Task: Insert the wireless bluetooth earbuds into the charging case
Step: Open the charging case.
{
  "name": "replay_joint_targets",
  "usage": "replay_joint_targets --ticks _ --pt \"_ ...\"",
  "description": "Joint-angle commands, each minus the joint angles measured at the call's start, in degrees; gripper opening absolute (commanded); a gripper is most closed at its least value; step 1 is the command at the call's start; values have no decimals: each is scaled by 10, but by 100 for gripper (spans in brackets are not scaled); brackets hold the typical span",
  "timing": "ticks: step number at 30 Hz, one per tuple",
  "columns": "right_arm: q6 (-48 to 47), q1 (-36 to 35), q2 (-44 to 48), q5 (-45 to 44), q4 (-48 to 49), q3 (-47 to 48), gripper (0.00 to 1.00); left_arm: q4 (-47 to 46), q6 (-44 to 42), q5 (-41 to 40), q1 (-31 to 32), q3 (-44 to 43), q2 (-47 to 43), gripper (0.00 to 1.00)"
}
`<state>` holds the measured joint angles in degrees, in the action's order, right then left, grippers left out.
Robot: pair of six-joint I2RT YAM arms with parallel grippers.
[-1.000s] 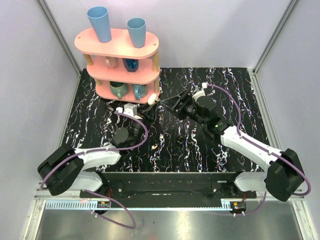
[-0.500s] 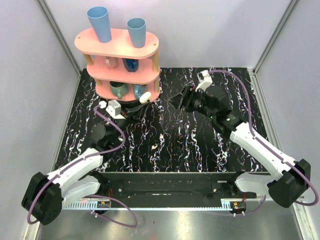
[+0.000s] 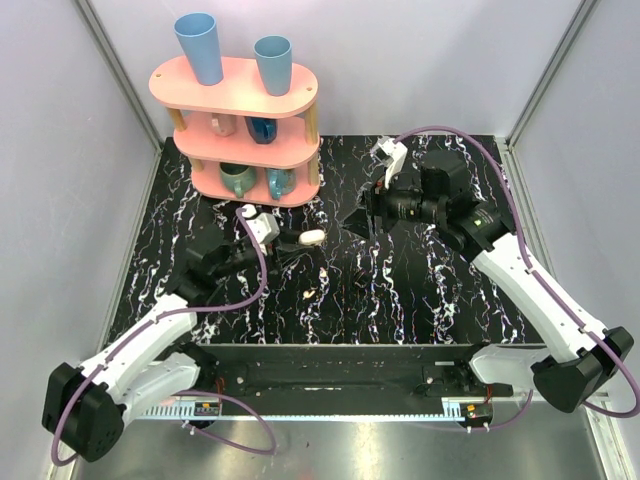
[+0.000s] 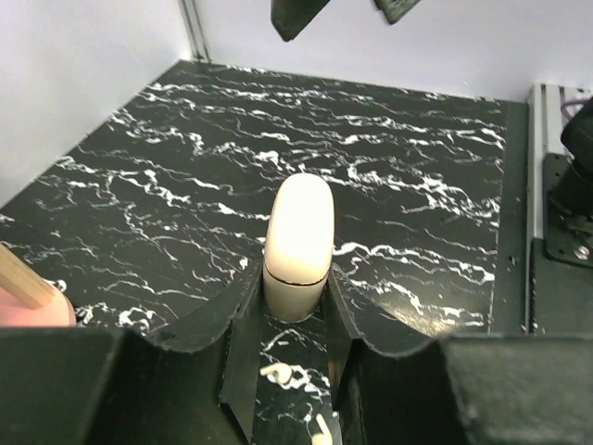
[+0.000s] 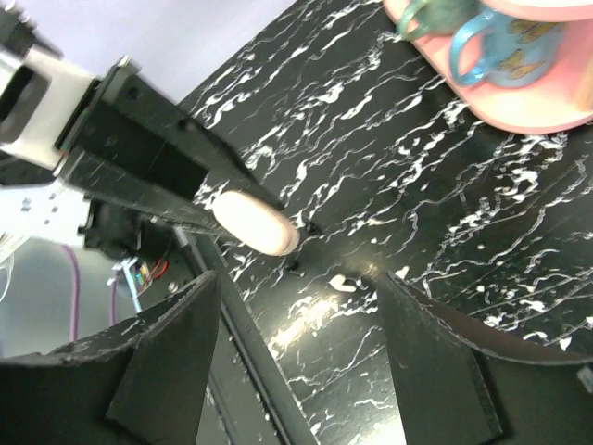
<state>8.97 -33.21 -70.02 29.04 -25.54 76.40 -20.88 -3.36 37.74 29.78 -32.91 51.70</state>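
Item under inspection: the charging case [image 3: 312, 238], cream-white, lid closed. The left gripper [image 3: 298, 240] is clamped on its near end and carries it clear of the black marbled table [image 3: 430, 290]. The long axis of the case runs straight out from the fingers. In the overhead view the free rounded end points right, toward the right gripper [image 3: 353, 222], which is near but apart. The fingers of the right gripper are spread wide with nothing between them.

Left wrist view: the case [image 4: 296, 243] stands lengthwise between the two fingers [image 4: 243, 306]. A thin seam line crosses it just above the grip. Below it, on the table, lie two small cream nubs, the earbuds [image 4: 275, 373]. The tips of the right gripper [image 4: 347, 9] show at the top edge.

Right wrist view: the case [image 5: 255, 222] is seen side-on, projecting from the left gripper's dark fingers. One earbud [image 5: 345, 281] lies on the table just beside it in the frame.

Overhead view only: one earbud [image 3: 309, 293] lies on the table nearer the arm bases than the case. A pink three-tier shelf [image 3: 240, 95] at the far left carries two blue tumblers [image 3: 200, 48] on top.

Markings: the blue mug [image 5: 505, 51] on the bottom tier bears a print too blurred to read.
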Motion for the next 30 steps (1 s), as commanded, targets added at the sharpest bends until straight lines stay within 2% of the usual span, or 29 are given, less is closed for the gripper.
replay_joint_targets --ticks 1,11,15,23,30 --pt "-54 2 -2 97 -58 35 75 13 -9 98 -21 -38 3 0" --pt "-47 0 -15 162 -46 19 71 -171 120 190 -47 -21 46 0" --pt "-48 -1 -15 159 -38 20 71 -261 183 216 -48 -7 54 0" --pt "-34 -12 -34 180 0 33 66 -371 239 212 -49 17 75 0" --pt "-24 -36 -42 186 25 42 67 -397 259 200 -49 20 103 0"
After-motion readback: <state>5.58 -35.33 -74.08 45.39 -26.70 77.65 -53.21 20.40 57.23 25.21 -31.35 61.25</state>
